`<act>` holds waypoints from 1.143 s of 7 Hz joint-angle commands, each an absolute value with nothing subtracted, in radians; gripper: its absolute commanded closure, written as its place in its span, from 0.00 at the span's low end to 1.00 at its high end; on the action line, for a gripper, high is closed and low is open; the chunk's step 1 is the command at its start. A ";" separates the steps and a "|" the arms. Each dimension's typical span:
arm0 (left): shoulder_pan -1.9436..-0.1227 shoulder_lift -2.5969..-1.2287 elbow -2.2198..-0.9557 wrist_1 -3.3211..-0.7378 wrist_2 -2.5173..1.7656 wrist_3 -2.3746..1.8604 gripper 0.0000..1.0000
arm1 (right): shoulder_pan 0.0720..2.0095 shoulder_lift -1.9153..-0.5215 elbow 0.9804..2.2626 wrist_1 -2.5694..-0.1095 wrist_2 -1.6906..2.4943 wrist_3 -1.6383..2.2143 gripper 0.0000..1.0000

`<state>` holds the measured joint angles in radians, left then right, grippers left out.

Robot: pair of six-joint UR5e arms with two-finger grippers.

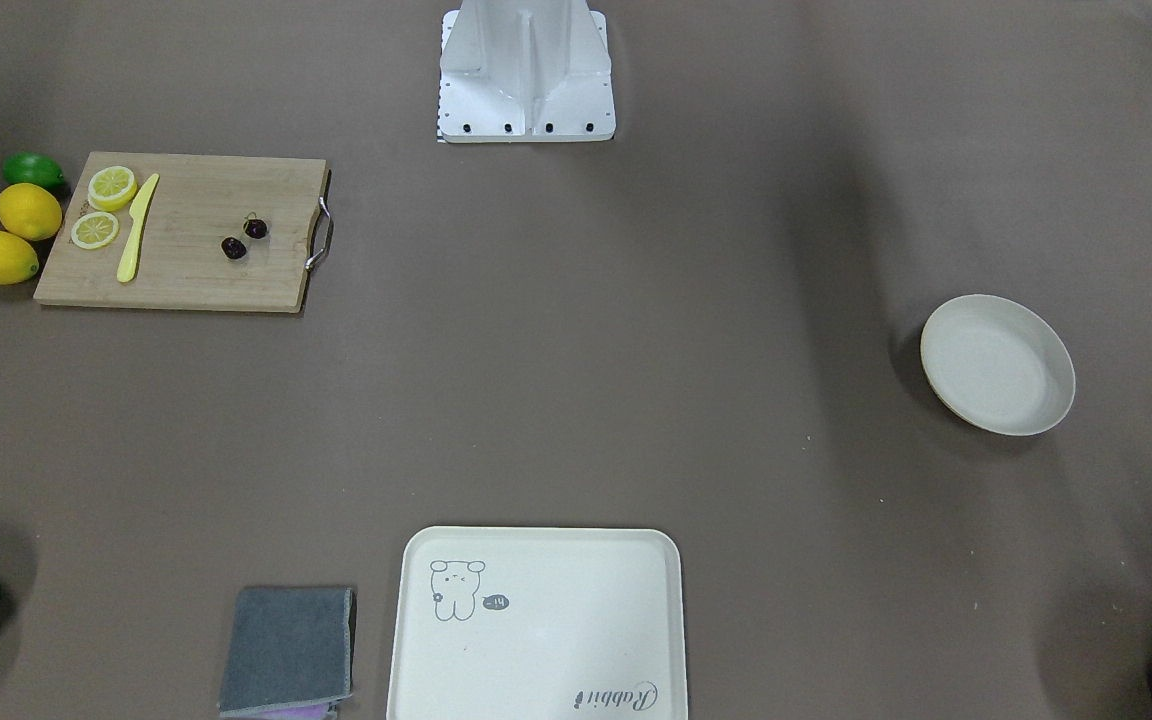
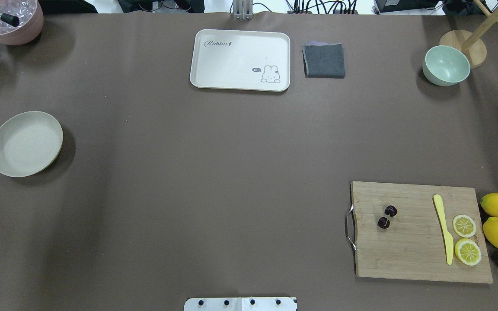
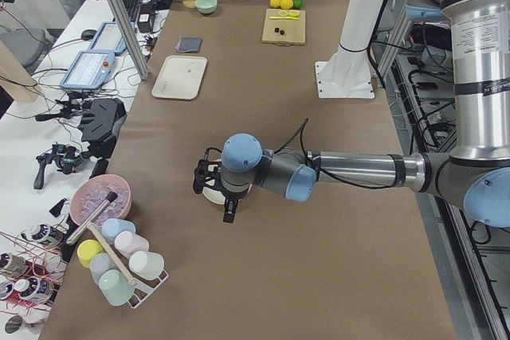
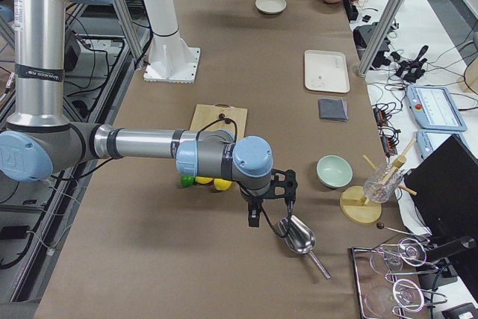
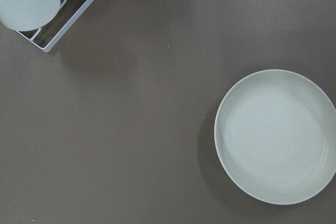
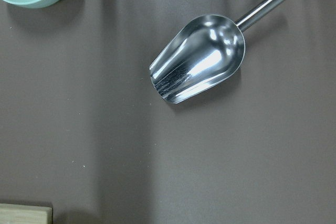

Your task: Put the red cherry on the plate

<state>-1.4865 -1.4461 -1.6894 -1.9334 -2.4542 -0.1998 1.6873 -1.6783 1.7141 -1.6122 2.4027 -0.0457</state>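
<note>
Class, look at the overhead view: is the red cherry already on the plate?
No, the red cherry lies on the wooden cutting board, far from the plate.

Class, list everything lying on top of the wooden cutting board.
On the cutting board lie the red cherry, a yellow knife and two lemon slices. The table beneath the board is covered.

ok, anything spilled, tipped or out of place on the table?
Nothing stands out. The cherry pair lies on the board near the knife and lemon slices. The plate sits flat and empty. The tray and cloth lie square. An empty scoop lies on the table.
</note>
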 commanded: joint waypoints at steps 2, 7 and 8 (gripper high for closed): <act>-1.386 -1.541 -1.521 -2.114 -2.487 -0.245 0.02 | 1.686 -1.675 1.716 -1.603 2.401 0.032 0.00; -1.172 -1.634 -1.359 -2.310 -2.324 -0.364 0.02 | 1.686 -1.677 1.718 -1.601 2.405 0.034 0.00; -1.154 -1.632 -1.339 -2.310 -2.322 -0.364 0.02 | 1.686 -1.674 1.718 -1.601 2.402 0.034 0.00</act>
